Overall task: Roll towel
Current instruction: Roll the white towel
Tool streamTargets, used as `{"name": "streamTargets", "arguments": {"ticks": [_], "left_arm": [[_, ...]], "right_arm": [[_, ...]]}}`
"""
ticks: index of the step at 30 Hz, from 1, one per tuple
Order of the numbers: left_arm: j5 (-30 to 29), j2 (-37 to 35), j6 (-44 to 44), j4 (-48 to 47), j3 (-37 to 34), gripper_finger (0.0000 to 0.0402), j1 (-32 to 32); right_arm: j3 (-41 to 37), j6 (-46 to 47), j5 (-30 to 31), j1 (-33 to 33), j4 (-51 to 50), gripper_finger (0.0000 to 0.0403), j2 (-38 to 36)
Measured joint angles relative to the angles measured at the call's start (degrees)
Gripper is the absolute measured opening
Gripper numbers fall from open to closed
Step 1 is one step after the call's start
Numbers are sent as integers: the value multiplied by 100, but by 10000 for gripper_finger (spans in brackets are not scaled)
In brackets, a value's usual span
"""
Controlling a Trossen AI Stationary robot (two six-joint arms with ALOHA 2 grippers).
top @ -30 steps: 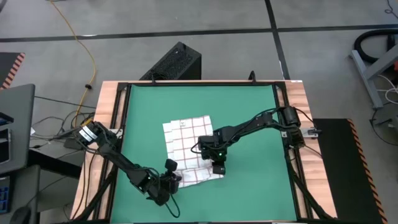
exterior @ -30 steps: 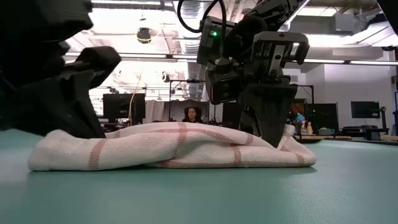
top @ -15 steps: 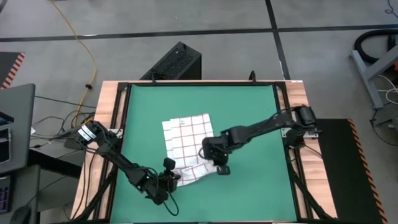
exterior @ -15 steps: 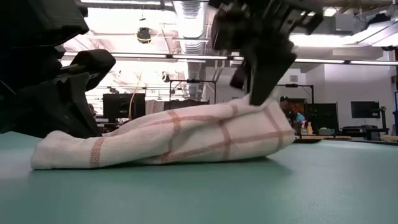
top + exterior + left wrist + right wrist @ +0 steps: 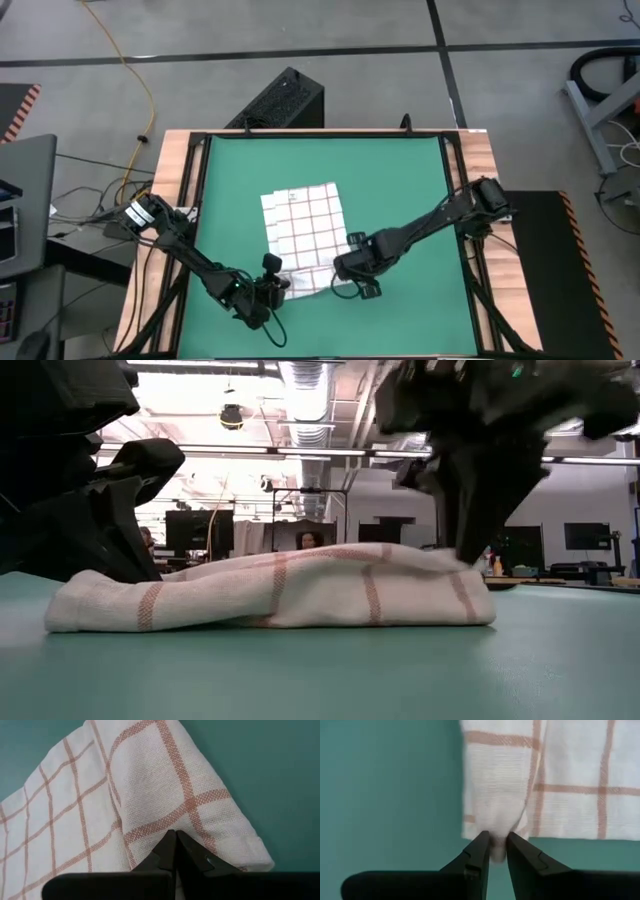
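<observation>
The thin white towel with a grid of fine red-brown lines (image 5: 305, 235) lies on the green mat (image 5: 400, 190), a little toward the front and left of the mat's middle, with its long axis running from the back of the table toward the front. Its far part lies flat and open, while its near end is gathered into a low, thick fold that runs across the towel's width, as the low view shows (image 5: 270, 590). Both arms work at that near fold, one at each end of it. The left gripper (image 5: 270, 288) sits at the fold's left corner, and its own wrist view shows its fingers closed to a point on the cloth's folded edge (image 5: 176, 840). The right gripper (image 5: 358, 283) sits at the fold's right corner, its fingers narrowed and pinching a small bunch of the towel's hem (image 5: 494, 842). From both grippers the unrolled cloth stretches away toward the back of the table, so I judge that the roll must advance in that direction, along the long axis, with the two pinched corners kept level.
</observation>
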Motion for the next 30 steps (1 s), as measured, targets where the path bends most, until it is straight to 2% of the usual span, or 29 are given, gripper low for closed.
{"name": "streamTargets", "arguments": {"ticks": [3, 8, 16, 19, 23, 27, 30], "left_arm": [[-16, 0, -88, -104, 0, 0, -31], [-42, -2, -154, -178, -2, 0, -102], [-62, -6, -379, -304, -1, 0, -127], [-95, -7, -405, -311, -2, 0, -165], [-103, -42, -455, -359, -7, 0, -192], [-25, -139, -590, -422, -21, 0, -190], [33, -227, -598, -458, -33, 0, -192]], "right_arm": [[0, 22, -4, -81, -62, 87, 89], [0, 51, 33, -50, -177, 87, -231], [15, 421, 476, 501, 87, 97, -682], [13, 468, 997, 893, 131, 125, -531], [9, 456, 1655, 1255, 185, 192, -158], [9, 449, 2076, 1325, 498, 263, 183], [9, 438, 2235, 1262, 618, 291, 432]]}}
